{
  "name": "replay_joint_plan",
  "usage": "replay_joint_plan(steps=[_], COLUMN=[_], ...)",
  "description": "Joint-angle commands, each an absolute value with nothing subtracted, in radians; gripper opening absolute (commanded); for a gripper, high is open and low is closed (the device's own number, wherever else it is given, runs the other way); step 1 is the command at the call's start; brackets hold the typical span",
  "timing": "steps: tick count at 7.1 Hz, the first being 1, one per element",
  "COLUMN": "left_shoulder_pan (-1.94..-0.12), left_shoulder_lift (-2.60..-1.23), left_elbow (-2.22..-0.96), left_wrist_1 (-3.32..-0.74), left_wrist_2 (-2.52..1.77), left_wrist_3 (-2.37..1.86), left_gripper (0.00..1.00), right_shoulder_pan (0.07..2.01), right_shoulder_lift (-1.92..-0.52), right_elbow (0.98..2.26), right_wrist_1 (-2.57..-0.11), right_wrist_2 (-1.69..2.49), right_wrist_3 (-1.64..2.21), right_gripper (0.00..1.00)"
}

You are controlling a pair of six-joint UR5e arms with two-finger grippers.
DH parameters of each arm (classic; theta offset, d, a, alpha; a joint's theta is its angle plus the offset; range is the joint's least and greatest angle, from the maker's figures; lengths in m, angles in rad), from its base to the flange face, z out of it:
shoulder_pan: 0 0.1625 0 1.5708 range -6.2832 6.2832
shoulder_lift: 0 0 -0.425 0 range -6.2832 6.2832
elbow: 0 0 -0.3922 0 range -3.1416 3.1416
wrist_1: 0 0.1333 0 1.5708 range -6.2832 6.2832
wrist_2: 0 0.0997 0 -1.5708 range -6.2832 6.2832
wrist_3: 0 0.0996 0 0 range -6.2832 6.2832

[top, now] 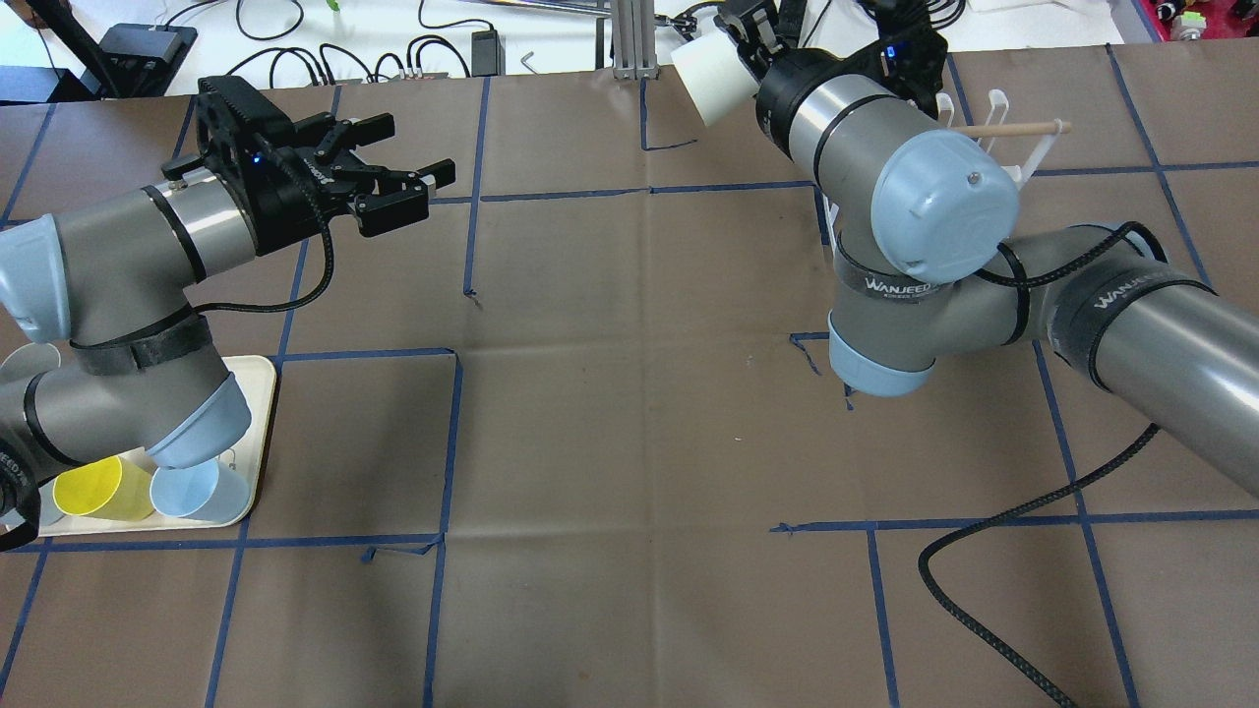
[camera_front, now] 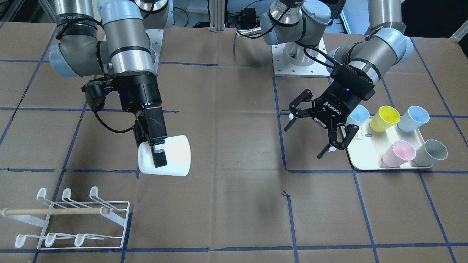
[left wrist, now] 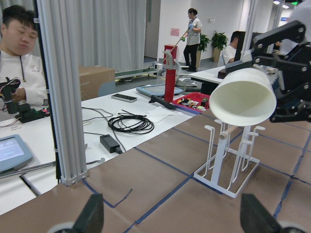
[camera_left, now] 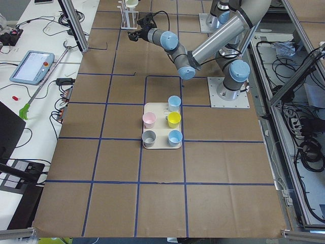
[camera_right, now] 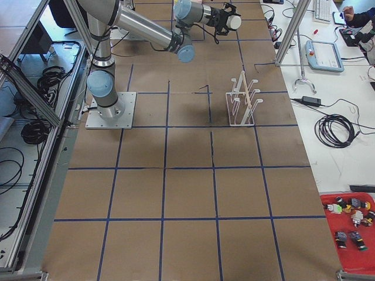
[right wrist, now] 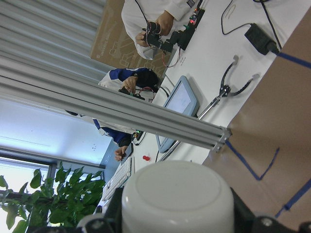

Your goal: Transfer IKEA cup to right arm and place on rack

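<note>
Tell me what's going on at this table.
The right tool is clamped on a white IKEA cup and holds it on its side above the table. The cup is not on the white wire rack, which stands empty nearby on that arm's side. The left tool is open and empty, and hangs beside the cream tray, where five coloured cups sit. The handover looks done, and placing the cup on the rack remains.

White cup, white rack — brown table gridded with blue tape
</note>
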State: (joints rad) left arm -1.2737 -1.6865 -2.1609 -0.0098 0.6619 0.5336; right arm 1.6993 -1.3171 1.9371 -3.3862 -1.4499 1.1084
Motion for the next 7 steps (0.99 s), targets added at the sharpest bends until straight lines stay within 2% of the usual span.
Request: replay_joint_plan(steps=[1,4,7], left_shoulder_pan=[-1.285,-1.29,-1.388], left_shoulder_lift=[-1.605,-1.598,-1.571], left_elbow=[-2.117,-1.932,-1.806], left_wrist_1=[-0.232,-0.706,-1.044], left_wrist_2=[0.913,1.195,1.426], left_wrist_3=[0.531,0.435,0.196], left_gripper=[0.99,0.99,0.99], right_shoulder_pan=[1.631,1.495,1.47], right_shoulder_lift=[-1.261,-1.207,-1.079], right_elbow=[1.908,1.891,1.844], right_wrist_1=[-3.416,-3.456,-3.642], right_wrist_2=[-1.561,-1.552,-1.552], right_wrist_3=[0.845,0.327,0.11], right_gripper=[0.17,0.14,0.14])
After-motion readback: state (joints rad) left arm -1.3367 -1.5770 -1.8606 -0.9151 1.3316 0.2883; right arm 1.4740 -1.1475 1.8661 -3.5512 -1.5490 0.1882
